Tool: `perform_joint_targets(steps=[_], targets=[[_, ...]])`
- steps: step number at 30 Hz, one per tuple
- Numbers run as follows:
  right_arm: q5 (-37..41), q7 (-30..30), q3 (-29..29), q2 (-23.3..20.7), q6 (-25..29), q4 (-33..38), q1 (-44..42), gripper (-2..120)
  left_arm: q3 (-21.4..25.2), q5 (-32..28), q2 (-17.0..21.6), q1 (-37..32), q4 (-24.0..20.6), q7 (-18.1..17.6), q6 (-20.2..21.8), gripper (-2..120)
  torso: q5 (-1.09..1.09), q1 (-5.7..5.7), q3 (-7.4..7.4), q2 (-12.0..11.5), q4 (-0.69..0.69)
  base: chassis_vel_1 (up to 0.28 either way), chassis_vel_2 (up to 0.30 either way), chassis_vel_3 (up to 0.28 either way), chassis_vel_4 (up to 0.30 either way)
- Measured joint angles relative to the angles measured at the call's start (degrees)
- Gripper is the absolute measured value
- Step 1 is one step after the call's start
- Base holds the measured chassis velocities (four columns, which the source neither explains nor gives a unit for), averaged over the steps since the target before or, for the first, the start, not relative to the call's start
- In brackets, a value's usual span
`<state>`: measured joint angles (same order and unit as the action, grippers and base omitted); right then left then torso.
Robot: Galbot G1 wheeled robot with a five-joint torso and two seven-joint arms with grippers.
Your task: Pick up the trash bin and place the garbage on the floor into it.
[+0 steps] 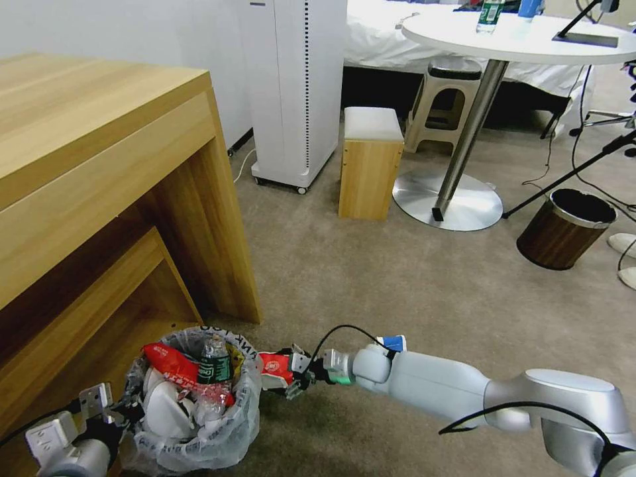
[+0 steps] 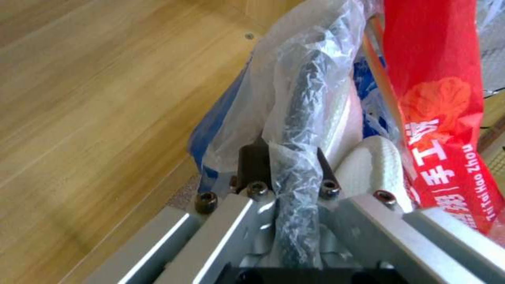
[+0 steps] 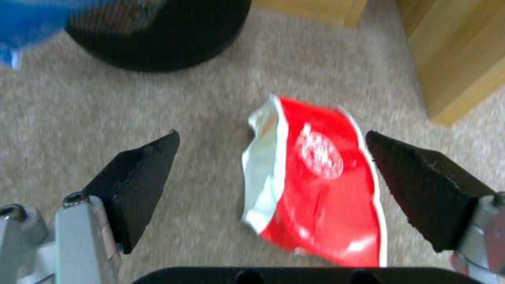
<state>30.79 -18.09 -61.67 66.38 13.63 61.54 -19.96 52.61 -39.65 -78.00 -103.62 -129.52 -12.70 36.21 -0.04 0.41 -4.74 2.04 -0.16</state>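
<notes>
Left gripper (image 2: 287,173) is closest to cam in the left wrist view, fingers clamped on the bag-wrapped rim of the trash bin (image 1: 199,404), plastic liner bunched between the pads. Bin sits low at the robot's left, just in front of the wooden desk (image 1: 99,172), stuffed: red snack bag (image 1: 173,366), green-labelled bottle (image 1: 214,363) upright in the middle, white slipper (image 1: 165,411) and crumpled paper around them. Black lettering runs along the liner at the rim.

Right gripper (image 3: 274,181) has fingers spread wide, nothing held. Red-white wrapper (image 3: 315,185) sits between the two black pads in the right wrist view, touching neither, w/ beige carpet (image 1: 411,278) behind it. In head view the same wrapper is right at the bin's outer edge, at the gripper tips; can't tell if it's airborne or resting.

Room: white tower appliance (image 1: 295,86), small wood stool (image 1: 370,162), plastic stool, round white table (image 1: 523,40) on a metal pedestal, brown wood-grain bin (image 1: 564,228) well apart to the right.
</notes>
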Motion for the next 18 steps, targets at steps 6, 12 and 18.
perform_joint_targets(steps=[6, 12, 18], targets=[[0.22, 0.38, -0.61, 1.51, -0.17, -2.63, -0.2, 90, 0.01, -0.17, 0.22, -0.23, -0.31, -0.01, -0.02, 1, 0.0, 0.0, 0.0, 0.0, 0.02, 0.0, 0.0, 0.0, 0.0], [0.76, 0.41, -1.53, 3.35, -0.24, -4.66, 0.6, 88, 0.11, -0.29, 0.22, -0.42, -0.77, -0.01, -0.05, 1, 0.01, 0.0, 0.0, 0.0, 0.03, 0.0, 0.0, 0.0, 0.0], [1.14, 0.61, -2.01, 3.95, -0.42, -5.57, 0.65, 82, 0.0, -0.27, -0.13, -0.51, -1.13, -0.01, -0.14, 1, 0.01, 0.0, 0.0, 0.0, 0.02, 0.0, 0.0, 0.0, 0.0]])
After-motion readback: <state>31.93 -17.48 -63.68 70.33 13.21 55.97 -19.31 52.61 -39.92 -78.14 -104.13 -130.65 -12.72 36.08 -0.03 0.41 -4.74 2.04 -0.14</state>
